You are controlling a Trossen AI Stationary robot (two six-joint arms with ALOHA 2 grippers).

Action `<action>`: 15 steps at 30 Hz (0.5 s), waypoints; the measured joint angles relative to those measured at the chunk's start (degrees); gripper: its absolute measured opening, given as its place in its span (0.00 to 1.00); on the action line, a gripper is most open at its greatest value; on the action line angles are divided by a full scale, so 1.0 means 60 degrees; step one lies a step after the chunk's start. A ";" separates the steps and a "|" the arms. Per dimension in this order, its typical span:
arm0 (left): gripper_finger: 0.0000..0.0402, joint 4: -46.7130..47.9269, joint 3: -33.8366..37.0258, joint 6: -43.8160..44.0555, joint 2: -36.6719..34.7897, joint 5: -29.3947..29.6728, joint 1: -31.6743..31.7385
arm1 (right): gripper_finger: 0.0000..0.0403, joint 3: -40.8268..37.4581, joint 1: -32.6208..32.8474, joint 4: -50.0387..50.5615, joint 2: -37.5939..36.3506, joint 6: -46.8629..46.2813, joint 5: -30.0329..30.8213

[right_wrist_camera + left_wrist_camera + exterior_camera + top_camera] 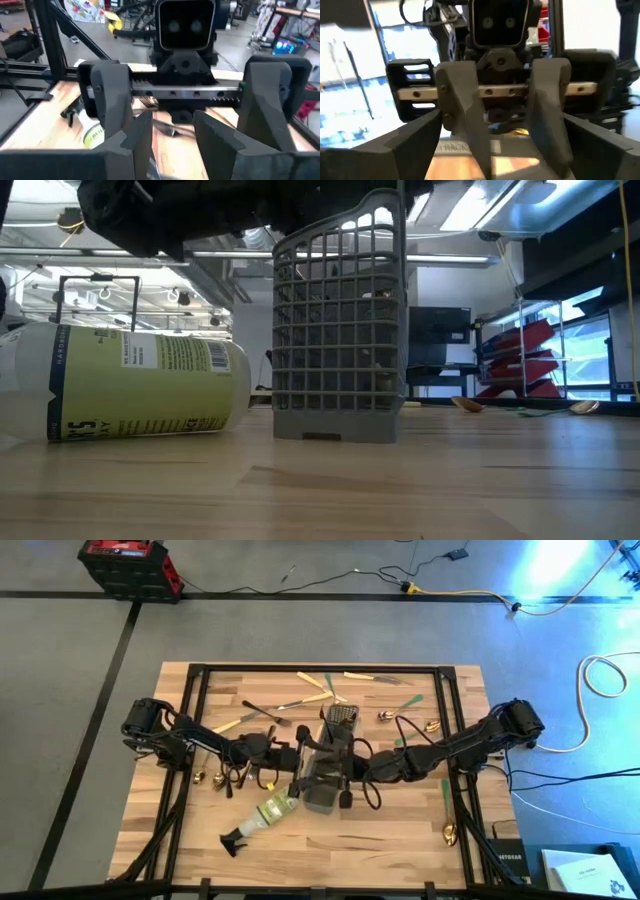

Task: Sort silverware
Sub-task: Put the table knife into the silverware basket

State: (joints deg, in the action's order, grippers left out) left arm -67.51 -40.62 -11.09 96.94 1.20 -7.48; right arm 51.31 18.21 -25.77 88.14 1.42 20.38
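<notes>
Both my arms meet mid-surface over the grey mesh caddy (322, 785), which stands upright. My right jaws (172, 132) are part-closed; I can't tell what, if anything, is betw. the fingers. The caddy opening sits just under and beside the right jaws. My left jaws (505, 125) are spread wide, nothing in them, facing the right wrist.

Caddy contents: dim shapes thru the mesh in the low view, can't tell what.

Rest of the silverware (300, 700) is scattered on the far part of the surface (400, 850), w/ a few spoons (432, 725) to the right. A spray bottle (262, 818) lies on its side near the caddy.
</notes>
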 joint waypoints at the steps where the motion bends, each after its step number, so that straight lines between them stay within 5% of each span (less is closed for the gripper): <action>1: 0.89 -0.0060 0.0000 -0.0234 -0.0014 0.0069 -0.0007 | 0.32 0.0107 0.0049 0.0149 0.0000 0.0121 0.0019; 9: 0.89 -0.0767 0.0010 -0.2056 -0.0446 0.0449 -0.0267 | 0.32 0.1550 0.1078 0.2608 -0.0147 0.1765 0.2230; 15: 0.89 -0.0256 0.0251 -0.3041 -0.1398 0.1656 -0.1158 | 0.32 0.2787 0.2182 0.5028 -0.0146 0.2234 0.4184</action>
State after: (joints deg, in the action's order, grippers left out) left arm -69.05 -39.12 -29.34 88.56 11.13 -14.43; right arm 68.04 31.30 4.40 87.26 14.83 45.48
